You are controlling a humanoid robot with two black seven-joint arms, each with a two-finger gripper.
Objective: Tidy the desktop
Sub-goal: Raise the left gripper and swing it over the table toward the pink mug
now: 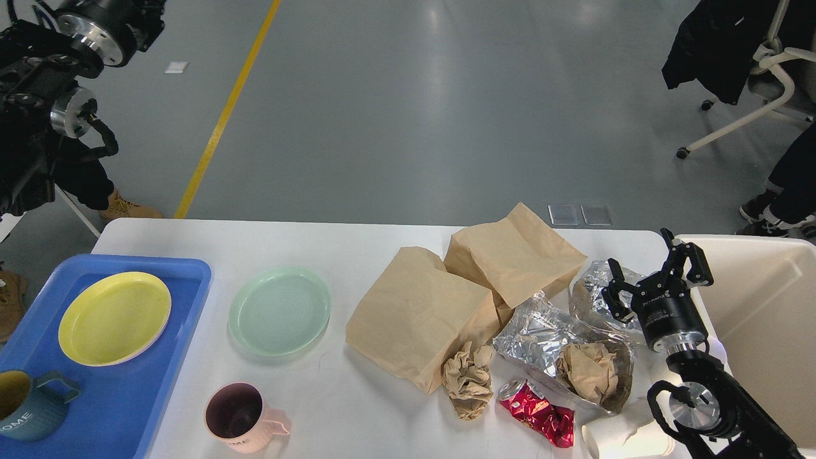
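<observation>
The white desktop (357, 255) holds a pale green plate (279, 310), a pink mug (239, 417), two brown paper bags (421, 315) (513, 255), a crumpled paper ball (468, 379), crinkled foil (542, 338) around more crumpled paper (590, 370), a crushed red can (539, 414) and a white paper cup (621, 437). My right gripper (656, 271) is open and empty, above the foil's right end at the desktop's right edge. My left arm (57, 83) is raised high at the top left, off the desktop; its fingers are cut off by the frame's top edge.
A blue tray (172, 357) at the left holds a yellow plate (115, 317) and a dark blue mug (29, 405). A cream bin (765, 319) stands right of the desktop. A chair (765, 83) and a person's legs are at the far right.
</observation>
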